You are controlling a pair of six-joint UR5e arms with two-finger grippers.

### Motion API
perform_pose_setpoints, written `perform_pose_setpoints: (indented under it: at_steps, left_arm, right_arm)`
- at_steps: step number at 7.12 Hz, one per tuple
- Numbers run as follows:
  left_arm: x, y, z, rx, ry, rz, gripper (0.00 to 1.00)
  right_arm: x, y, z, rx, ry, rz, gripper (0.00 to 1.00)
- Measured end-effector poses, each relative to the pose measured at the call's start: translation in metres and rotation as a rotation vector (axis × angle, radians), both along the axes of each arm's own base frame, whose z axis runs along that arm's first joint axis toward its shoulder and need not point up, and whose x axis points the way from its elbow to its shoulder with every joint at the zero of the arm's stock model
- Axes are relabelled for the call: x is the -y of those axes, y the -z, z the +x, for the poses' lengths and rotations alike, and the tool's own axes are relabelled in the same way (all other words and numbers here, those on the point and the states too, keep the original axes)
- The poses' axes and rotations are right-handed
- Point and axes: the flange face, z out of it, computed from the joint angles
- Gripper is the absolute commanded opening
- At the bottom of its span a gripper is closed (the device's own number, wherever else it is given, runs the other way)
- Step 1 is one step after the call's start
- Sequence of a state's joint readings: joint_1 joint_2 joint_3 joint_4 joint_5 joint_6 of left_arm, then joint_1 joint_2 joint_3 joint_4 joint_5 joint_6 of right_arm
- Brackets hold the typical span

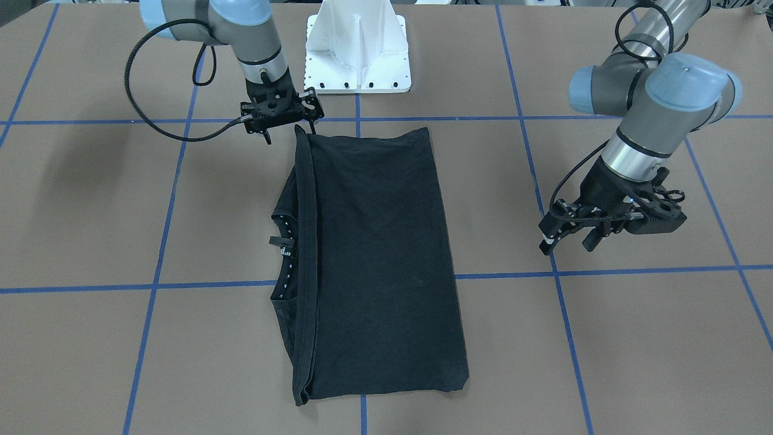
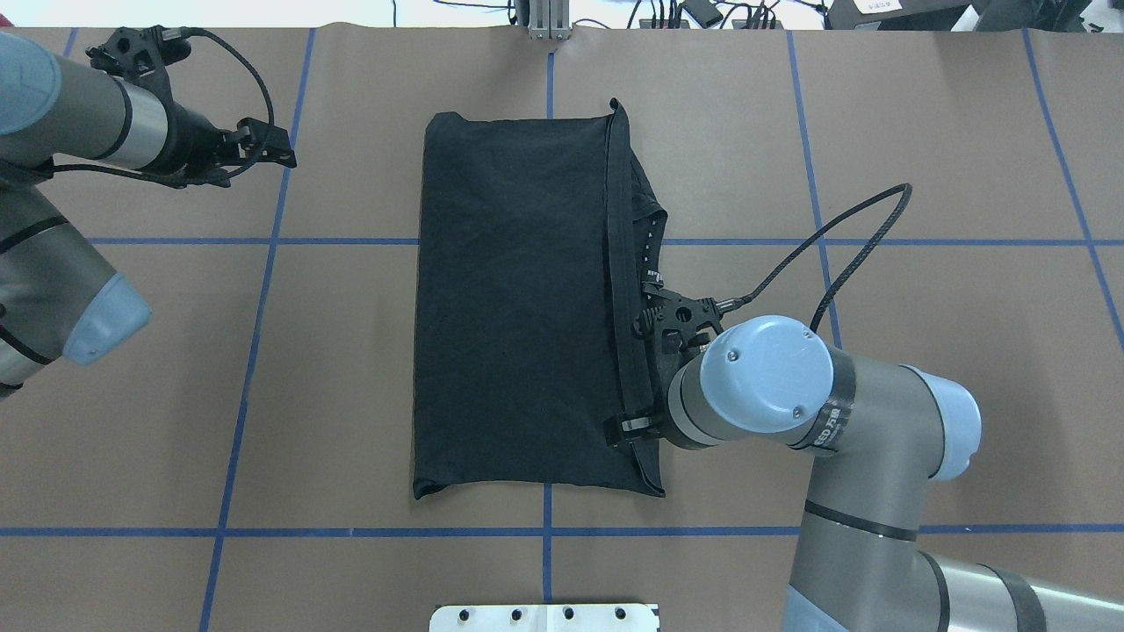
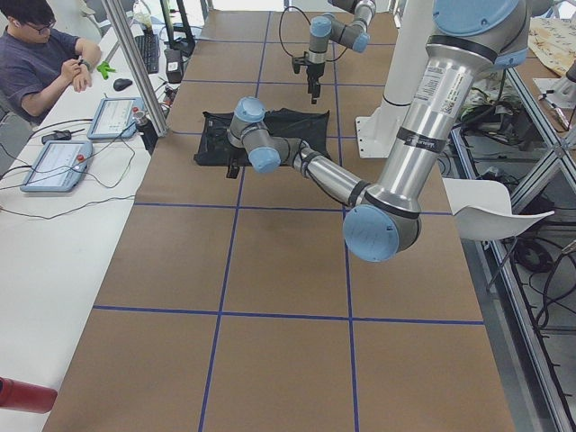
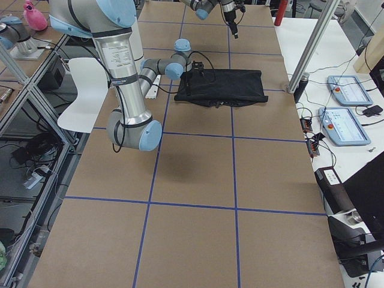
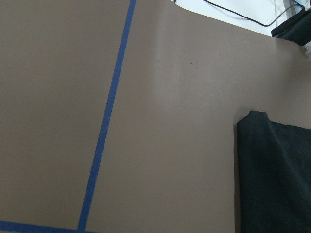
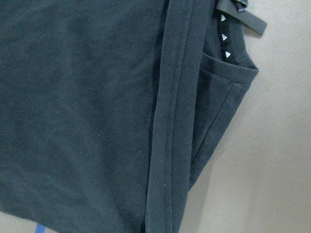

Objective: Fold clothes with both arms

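Note:
The clothes are one black T-shirt [image 1: 380,254] [image 2: 509,298], folded into a long rectangle with its plain side up at the table's middle. Its collar [image 1: 284,248] [image 6: 228,53] and a doubled hem strip show along the edge on my right arm's side. My right gripper [image 1: 290,134] hangs open just above that edge, near the corner closest to the robot, with nothing between its fingers. My left gripper [image 1: 567,241] [image 2: 277,147] stands open over bare table, well away from the shirt's other long edge. The left wrist view catches only a shirt corner [image 5: 277,179].
A white base plate [image 1: 357,54] [image 2: 544,617] stands at the robot's side of the table. Blue tape lines [image 1: 157,266] cross the brown surface. A person [image 3: 45,58] sits at a side desk with control tablets [image 3: 56,165] [image 4: 345,126].

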State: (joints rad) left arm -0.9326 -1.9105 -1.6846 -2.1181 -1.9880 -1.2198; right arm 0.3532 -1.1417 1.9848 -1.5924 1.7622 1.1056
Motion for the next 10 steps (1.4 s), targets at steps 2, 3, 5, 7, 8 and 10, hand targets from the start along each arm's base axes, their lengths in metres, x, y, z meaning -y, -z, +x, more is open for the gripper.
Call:
perform_pose_setpoints:
  at_steps: [2,3,5,7,8,10]
  left_arm:
    - [-0.003,-0.003,-0.001,0.002,-0.003,-0.004,1.00]
    - [-0.003,-0.004,-0.001,0.002,-0.003,-0.004,1.00]
    - [-0.003,-0.003,0.000,0.002,-0.004,-0.004,1.00]
    - [-0.004,-0.002,-0.001,-0.001,-0.005,-0.002,1.00]
    - [-0.004,-0.002,-0.001,-0.001,-0.005,-0.002,1.00]
    - [-0.004,-0.002,0.000,-0.001,-0.004,-0.002,1.00]
  right_arm:
    - [-0.009,0.003,-0.023,-0.090,0.045,0.067,1.00]
    - [-0.012,0.003,-0.034,-0.134,0.063,0.090,1.00]
    - [-0.016,-0.004,-0.047,-0.179,0.082,0.103,1.00]
    - [-0.014,-0.013,-0.055,-0.206,0.096,0.106,1.00]
    - [-0.014,-0.018,-0.058,-0.216,0.103,0.108,1.00]
    - [-0.014,-0.023,-0.062,-0.228,0.113,0.107,1.00]
